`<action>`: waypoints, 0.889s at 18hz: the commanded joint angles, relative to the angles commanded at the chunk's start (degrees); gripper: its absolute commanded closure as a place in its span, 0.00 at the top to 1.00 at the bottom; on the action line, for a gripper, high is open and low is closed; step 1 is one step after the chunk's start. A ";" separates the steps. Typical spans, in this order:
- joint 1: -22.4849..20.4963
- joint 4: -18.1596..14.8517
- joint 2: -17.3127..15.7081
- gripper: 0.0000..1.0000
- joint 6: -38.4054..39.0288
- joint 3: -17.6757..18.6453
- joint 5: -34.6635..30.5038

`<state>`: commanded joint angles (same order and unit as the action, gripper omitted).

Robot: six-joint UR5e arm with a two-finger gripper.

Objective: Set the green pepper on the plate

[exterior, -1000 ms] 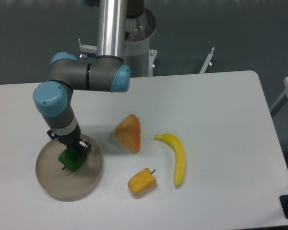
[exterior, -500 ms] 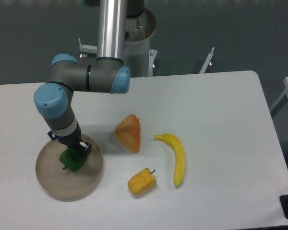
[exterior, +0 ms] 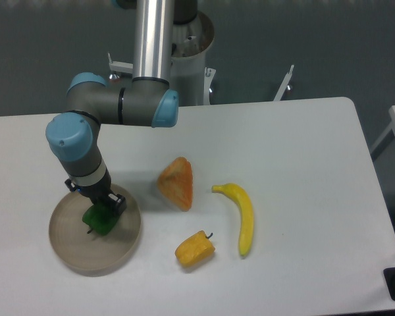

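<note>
The green pepper (exterior: pixel 99 221) is small, dark and glossy. It sits low inside the round beige plate (exterior: pixel 122 247) at the table's front left, a bit right of and behind the plate's centre. My gripper (exterior: pixel 100 209) points straight down over the plate, with its dark fingers (exterior: pixel 117 201) opening around the top of the pepper. The wrist hides the fingertips and the pepper's upper part. I cannot tell whether the pepper's underside touches the plate's floor.
An orange wedge-shaped piece (exterior: pixel 177 182) lies right of the plate. A yellow-orange pepper (exterior: pixel 195 248) is near the front, and a banana (exterior: pixel 243 216) lies further right. The arm's base column (exterior: pixel 153 39) stands at the table's back edge.
Almost nothing has changed except that the fingers are opening: the arm stays over the plate with only a slight wobble, and the pepper remains under the gripper.
</note>
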<state>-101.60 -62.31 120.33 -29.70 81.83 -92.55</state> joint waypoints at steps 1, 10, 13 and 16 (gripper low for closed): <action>-0.17 -0.26 -0.18 0.84 -1.05 -0.18 0.00; -10.35 -6.06 -6.68 0.92 -18.52 0.09 -0.09; -15.98 -6.95 -7.82 0.92 -26.70 -0.35 -0.09; -21.17 -6.86 -7.83 0.92 -34.34 -0.62 -0.09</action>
<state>-122.77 -69.17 112.50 -64.05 81.21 -92.64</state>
